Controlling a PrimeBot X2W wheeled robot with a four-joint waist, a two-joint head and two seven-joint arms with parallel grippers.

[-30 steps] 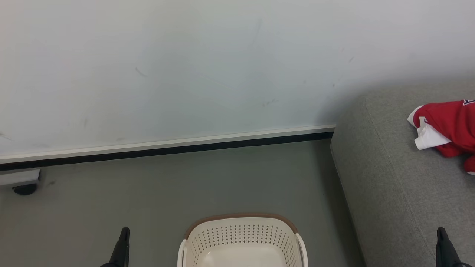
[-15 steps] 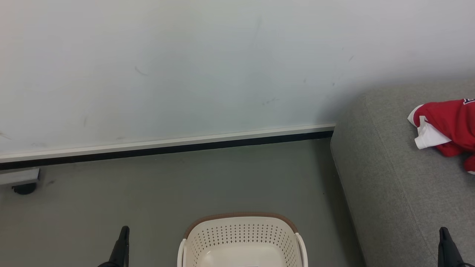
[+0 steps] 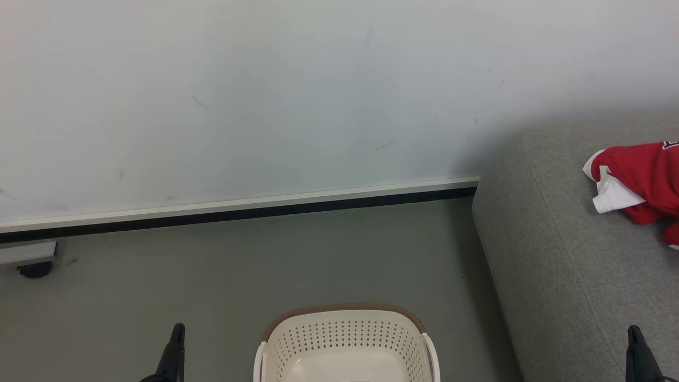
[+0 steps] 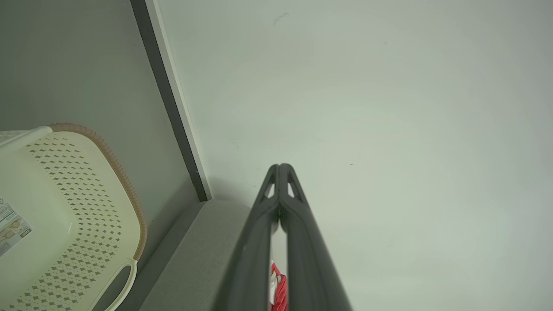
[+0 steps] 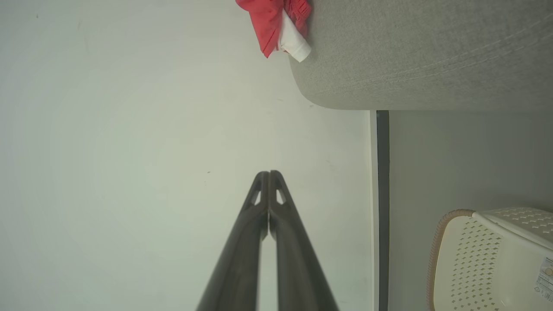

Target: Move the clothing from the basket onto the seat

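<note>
on the seat (image 3: 557, 254) lies the jersey (image 3: 644, 180), crumpled, its white-trimmed end pointing toward the seat's left end. its long axis seems to run along the seat, though the frame edge cuts it off. the basket (image 3: 345, 339) looks empty where visible. the left gripper (image 3: 178, 331) and right gripper (image 3: 633, 334) are closed, holding nothing. best now: arms low and clear, check the basket floor.
</note>
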